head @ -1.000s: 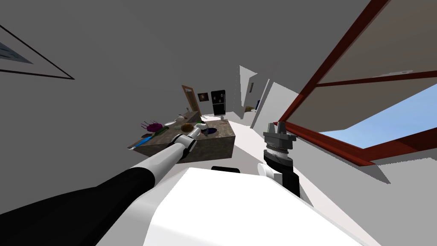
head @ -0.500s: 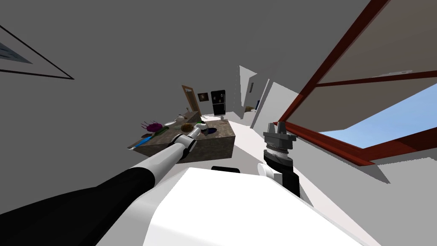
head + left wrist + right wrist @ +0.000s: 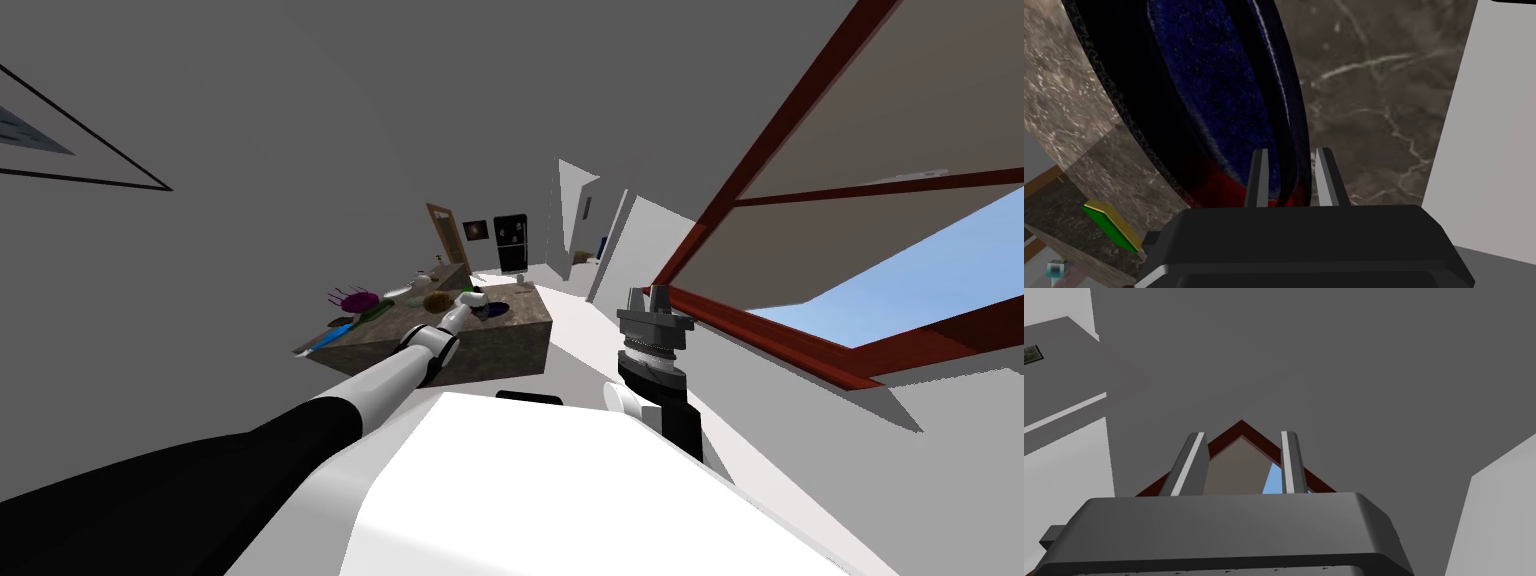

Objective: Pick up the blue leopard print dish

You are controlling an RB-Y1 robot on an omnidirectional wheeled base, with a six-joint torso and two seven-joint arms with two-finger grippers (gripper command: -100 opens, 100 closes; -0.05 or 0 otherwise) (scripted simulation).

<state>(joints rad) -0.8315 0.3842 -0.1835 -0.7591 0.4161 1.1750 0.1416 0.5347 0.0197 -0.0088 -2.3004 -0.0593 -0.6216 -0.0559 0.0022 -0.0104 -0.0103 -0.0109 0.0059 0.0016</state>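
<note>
Dish, blue, with its rim clamped between the left gripper's jaws; right gripper stands with jaws apart.

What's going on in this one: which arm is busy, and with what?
The left gripper is reached out over the brown marble counter and is shut on the rim of the round, dark blue dish, with the rim between its two fingers. Whether the dish is off the counter yet cannot be told. The right gripper is raised at the robot's right side, fingers apart, holding nothing.
</note>
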